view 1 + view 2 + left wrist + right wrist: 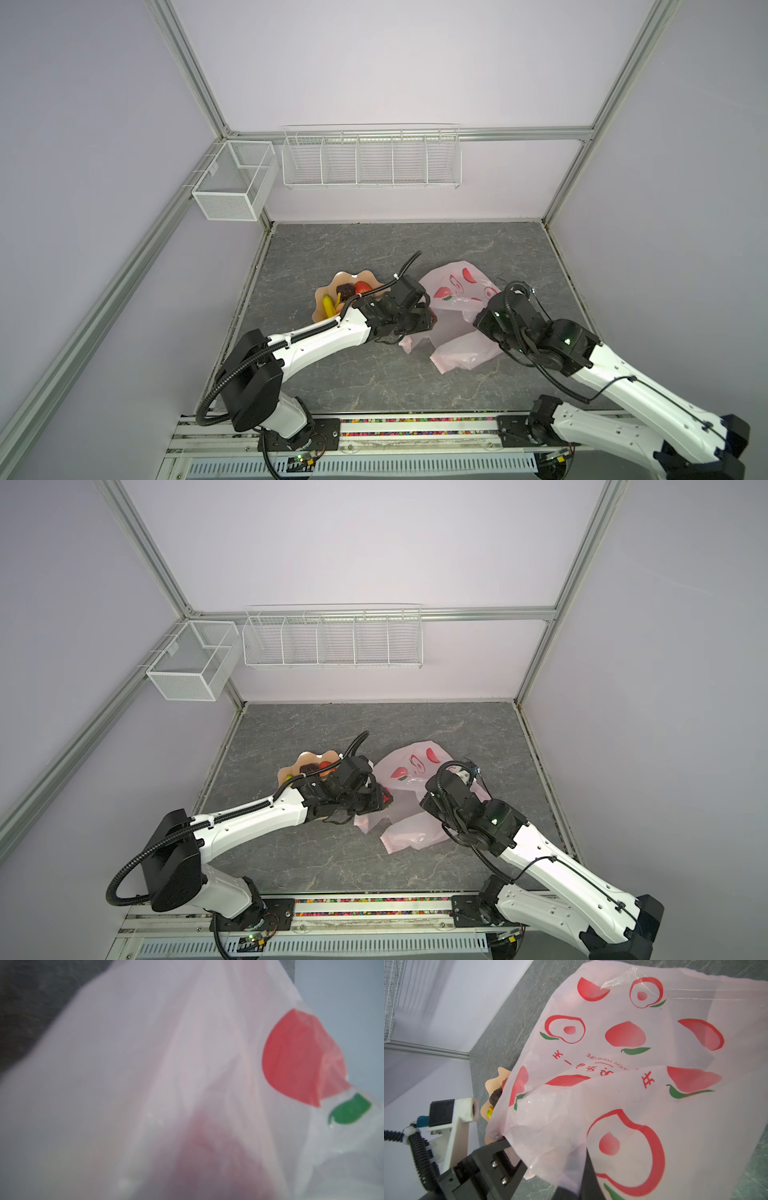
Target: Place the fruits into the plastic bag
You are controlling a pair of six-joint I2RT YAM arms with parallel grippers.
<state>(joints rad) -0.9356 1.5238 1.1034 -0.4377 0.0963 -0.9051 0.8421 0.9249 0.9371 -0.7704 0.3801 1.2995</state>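
Rt wrist cam, print on the plastic bag [542,1126]. Red Latin caps [610,1061], seen upside down: "NJOY YOUR LIFE". The first letter is tucked under a fold, and there's a thin red curve just beside the words.

Red Chinese chars run along the same band: a one-stroke "一" [568,1062] and a "开"-like char [648,1082] on the overlapping fold. The cursive chars [604,1071] btwn them I can't read.

In both top views the bag [457,286] [399,766] sits at approx 3 o'clock of the dish [345,275] [307,756], lettering too small to read. Lft wrist cam shows a red fruit print and green leaf, nothing legible.
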